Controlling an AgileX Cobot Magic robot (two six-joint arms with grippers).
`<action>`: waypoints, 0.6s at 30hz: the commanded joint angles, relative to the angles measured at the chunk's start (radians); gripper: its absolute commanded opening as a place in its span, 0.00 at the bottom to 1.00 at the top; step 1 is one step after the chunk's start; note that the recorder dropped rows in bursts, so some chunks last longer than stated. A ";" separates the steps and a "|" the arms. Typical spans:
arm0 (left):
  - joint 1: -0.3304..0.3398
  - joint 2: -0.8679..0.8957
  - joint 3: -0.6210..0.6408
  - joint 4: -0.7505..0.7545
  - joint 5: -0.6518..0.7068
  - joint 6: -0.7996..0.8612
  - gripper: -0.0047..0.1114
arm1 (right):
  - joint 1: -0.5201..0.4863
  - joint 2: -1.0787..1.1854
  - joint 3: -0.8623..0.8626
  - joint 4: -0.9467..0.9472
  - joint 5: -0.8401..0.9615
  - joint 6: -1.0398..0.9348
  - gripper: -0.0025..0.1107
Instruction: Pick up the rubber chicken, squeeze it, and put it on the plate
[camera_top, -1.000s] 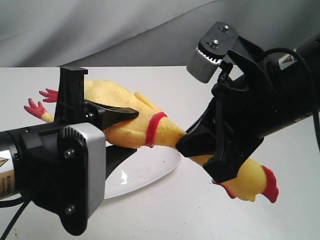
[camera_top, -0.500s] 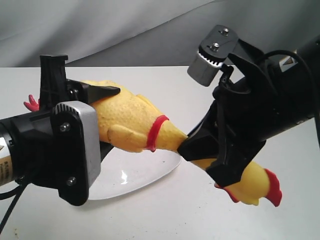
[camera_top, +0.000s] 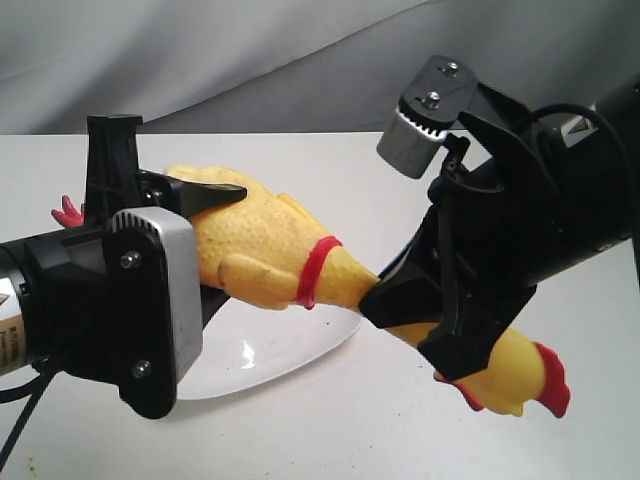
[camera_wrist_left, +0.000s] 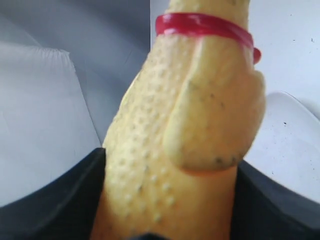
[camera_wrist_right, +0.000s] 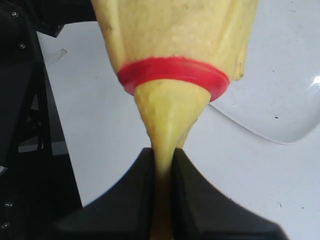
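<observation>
The yellow rubber chicken (camera_top: 260, 250) hangs in the air between both arms, slanting down to the right. My left gripper (camera_top: 215, 245) is shut on its plump body (camera_wrist_left: 180, 125), one black finger above and one below. Just past the red collar band (camera_wrist_right: 172, 70), my right gripper (camera_top: 385, 305) is shut on the thin neck, which is pinched flat between the fingers (camera_wrist_right: 162, 155). The head with its red comb (camera_top: 545, 380) sticks out beyond the right gripper. Only a bit of the red feet (camera_top: 68, 212) shows behind the left arm. The white plate (camera_top: 270, 350) lies on the table under the body.
The white table (camera_top: 330, 430) runs back to a grey cloth backdrop (camera_top: 250, 60). The left arm's black and silver wrist block (camera_top: 150, 300) fills the near left. The right arm's bulk (camera_top: 540, 220) fills the right.
The left gripper has drawn back along the body, hiding more of the feet. The chicken has shifted to the right, its head dropping lower. Both grips hold.
</observation>
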 joint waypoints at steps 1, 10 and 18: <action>-0.006 -0.008 -0.004 -0.003 0.007 -0.003 0.40 | 0.000 -0.006 -0.001 0.023 -0.033 -0.010 0.02; -0.006 -0.043 -0.004 -0.008 0.091 -0.112 0.66 | 0.000 -0.006 -0.001 0.023 -0.080 -0.008 0.02; -0.006 -0.281 -0.004 -0.230 0.085 -0.112 0.64 | 0.000 -0.003 -0.001 0.025 -0.314 0.047 0.02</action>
